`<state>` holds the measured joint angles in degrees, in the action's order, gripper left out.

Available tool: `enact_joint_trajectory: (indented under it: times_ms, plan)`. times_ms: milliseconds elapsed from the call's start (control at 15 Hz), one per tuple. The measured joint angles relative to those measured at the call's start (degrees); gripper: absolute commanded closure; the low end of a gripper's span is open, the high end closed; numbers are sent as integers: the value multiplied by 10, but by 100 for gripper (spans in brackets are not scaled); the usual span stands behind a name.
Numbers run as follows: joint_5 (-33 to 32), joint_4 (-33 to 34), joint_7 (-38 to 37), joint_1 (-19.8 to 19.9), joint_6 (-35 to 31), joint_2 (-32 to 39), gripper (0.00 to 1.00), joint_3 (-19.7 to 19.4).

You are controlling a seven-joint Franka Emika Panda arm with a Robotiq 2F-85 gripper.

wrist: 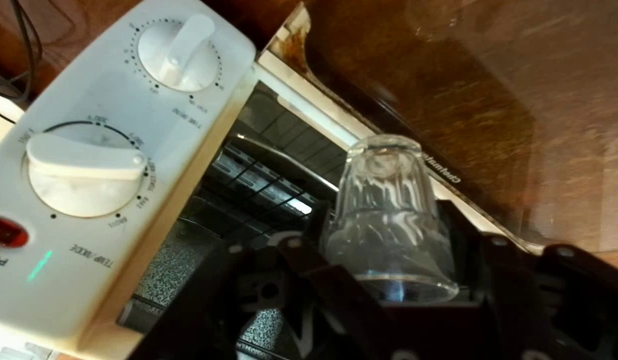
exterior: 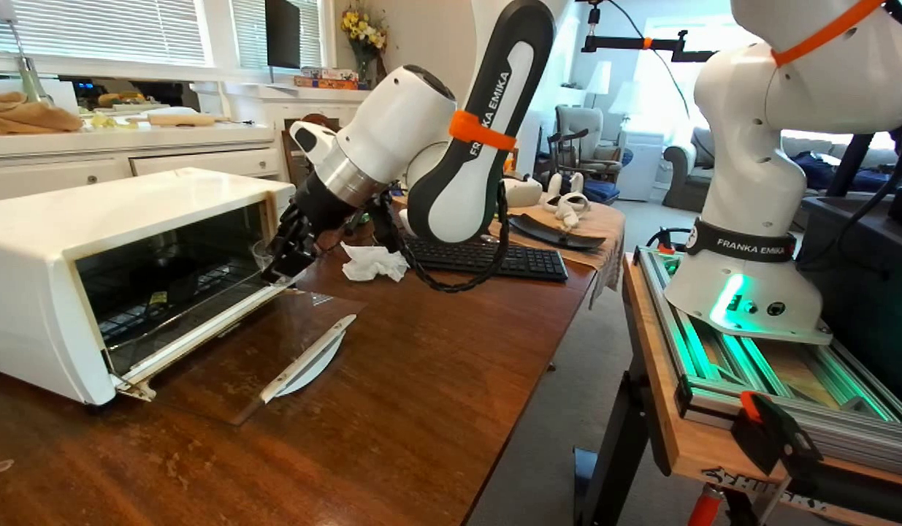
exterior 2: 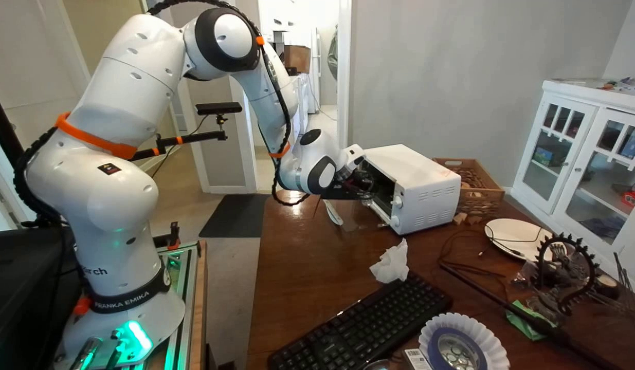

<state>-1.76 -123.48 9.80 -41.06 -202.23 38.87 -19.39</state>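
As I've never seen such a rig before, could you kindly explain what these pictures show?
The machine is a single white robot arm, and the black claw at its end serves as its hand. Two pictures look in from outside the robot; the close-up is taken from its wrist, looking past the claw. That close-up shows a clear tumbler in the claw's grip, its narrow base pointing away from the claw. It is at the front of a white toaster oven, whose see-through door is folded down. The oven stands on a brown wooden table. Also on it are a black keyboard, a crumpled white tissue and, in an exterior view, a white plate.
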Motion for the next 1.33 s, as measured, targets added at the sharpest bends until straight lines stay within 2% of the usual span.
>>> enact_joint_trajectory:
  times_ms: [333, 400, 533, 600, 1333]
  plan:
    - [17, 43, 14, 10, -3, 22, 70, 15]
    - [17, 50, 15, 18, -3, 25, 45, 23]
    - [17, 53, 17, 25, -3, 26, 45, 29]
    - [17, 53, 18, 25, -3, 26, 70, 29]
    - [74, 34, 20, 35, -45, 27, 70, 34]
